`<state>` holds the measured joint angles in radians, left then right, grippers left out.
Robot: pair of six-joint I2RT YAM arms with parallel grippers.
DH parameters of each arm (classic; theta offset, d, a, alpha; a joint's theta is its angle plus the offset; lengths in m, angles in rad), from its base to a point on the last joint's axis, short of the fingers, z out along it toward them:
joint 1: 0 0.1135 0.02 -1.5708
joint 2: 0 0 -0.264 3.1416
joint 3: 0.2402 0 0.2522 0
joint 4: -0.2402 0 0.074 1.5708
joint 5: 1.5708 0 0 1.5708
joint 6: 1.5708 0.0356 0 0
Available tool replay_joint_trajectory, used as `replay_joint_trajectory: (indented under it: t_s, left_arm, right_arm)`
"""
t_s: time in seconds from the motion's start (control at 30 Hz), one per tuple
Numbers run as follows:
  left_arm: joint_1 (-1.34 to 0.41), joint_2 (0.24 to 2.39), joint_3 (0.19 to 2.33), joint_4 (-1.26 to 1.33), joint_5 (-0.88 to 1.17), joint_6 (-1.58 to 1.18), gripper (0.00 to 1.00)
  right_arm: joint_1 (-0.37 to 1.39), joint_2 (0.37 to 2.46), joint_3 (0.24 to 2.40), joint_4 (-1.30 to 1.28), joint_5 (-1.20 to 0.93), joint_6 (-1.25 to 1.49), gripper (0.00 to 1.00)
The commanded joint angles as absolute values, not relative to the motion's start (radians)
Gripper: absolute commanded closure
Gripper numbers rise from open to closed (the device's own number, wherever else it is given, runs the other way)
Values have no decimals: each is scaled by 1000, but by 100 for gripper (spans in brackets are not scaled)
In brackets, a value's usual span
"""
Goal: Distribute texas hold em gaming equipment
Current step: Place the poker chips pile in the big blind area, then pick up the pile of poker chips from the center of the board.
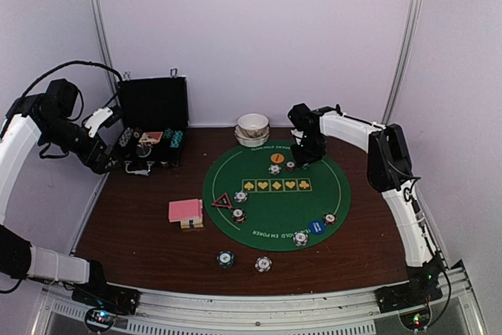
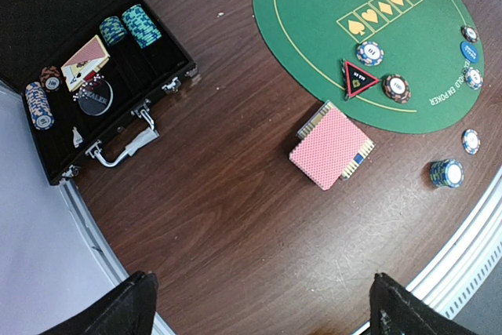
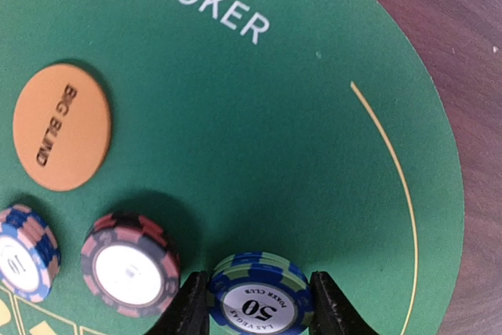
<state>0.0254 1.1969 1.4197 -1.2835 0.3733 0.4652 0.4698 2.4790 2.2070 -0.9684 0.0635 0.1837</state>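
My right gripper (image 1: pixel 301 160) is at the far edge of the round green poker mat (image 1: pixel 329 190). In the right wrist view it (image 3: pixel 259 304) is shut on a small stack of blue-and-green "50" chips (image 3: pixel 259 292), low over the mat. Left of it lie a black-and-red chip (image 3: pixel 129 266), a blue-and-pink chip (image 3: pixel 23 253) and the orange BIG BLIND disc (image 3: pixel 63 127). My left gripper (image 2: pixel 267 307) is open and empty, high over bare table near the black case. The pink-backed deck (image 2: pixel 331 145) lies left of the mat, by the red-rimmed triangle marker (image 2: pixel 359 78). The blue disc (image 2: pixel 468 51) is on the mat.
The open black case (image 1: pixel 153 107) at the back left holds chip stacks (image 2: pixel 133 27) and cards. White bowls (image 1: pixel 252 127) stand behind the mat. A teal chip stack (image 1: pixel 226 258) and a white chip (image 1: pixel 263 263) sit on the wood in front of the mat. Several chips lie on the mat.
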Motion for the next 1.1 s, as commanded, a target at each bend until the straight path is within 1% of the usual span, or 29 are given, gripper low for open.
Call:
replay_joint_trajectory:
  t_s: [0.0, 0.03, 0.1, 0.13, 0.2, 0.27, 0.5, 0.63, 0.73, 0.83, 0.9, 1.0, 1.07]
  left_arm:
    - [32, 1203, 1449, -1279, 369, 474, 2]
    - [33, 1201, 1451, -1278, 368, 473, 2]
    - [32, 1202, 1451, -1278, 367, 473, 3]
    - [32, 1203, 1452, -1278, 367, 472, 2]
    - [33, 1204, 1452, -1279, 368, 472, 3]
    - [32, 1204, 1451, -1278, 369, 472, 3]
    - [31, 1203, 1453, -1279, 381, 467, 2]
    - [31, 1200, 1452, -1279, 385, 465, 2]
    - [31, 1198, 1453, -1279, 379, 466, 2]
    - [34, 1199, 1452, -1278, 372, 466, 2]
    - [32, 1198, 1452, -1279, 373, 465, 2]
    - [33, 1195, 1450, -1278, 371, 466, 2]
    - [33, 1194, 1447, -1279, 369, 468, 2]
  right_arm:
    - [450, 2516, 2264, -964, 63, 197, 94]
    - [448, 2522, 2269, -966, 61, 197, 92]
    - [447, 2531, 2272, -968, 59, 199, 86]
    - [446, 2535, 2272, -968, 56, 199, 79]
    - [446, 2538, 2268, -971, 52, 201, 61]
    - [446, 2533, 2264, -972, 51, 202, 55]
    - [446, 2467, 2262, -970, 47, 206, 42]
    - [449, 2405, 2261, -971, 32, 210, 41]
    - [466, 2325, 2233, -966, 24, 209, 38]
    - [511, 2221, 2152, -936, 30, 203, 32]
    - [552, 2137, 2060, -908, 29, 201, 28]
    - [649, 2019, 1934, -869, 45, 191, 22]
    - [747, 1956, 1864, -857, 56, 183, 19]
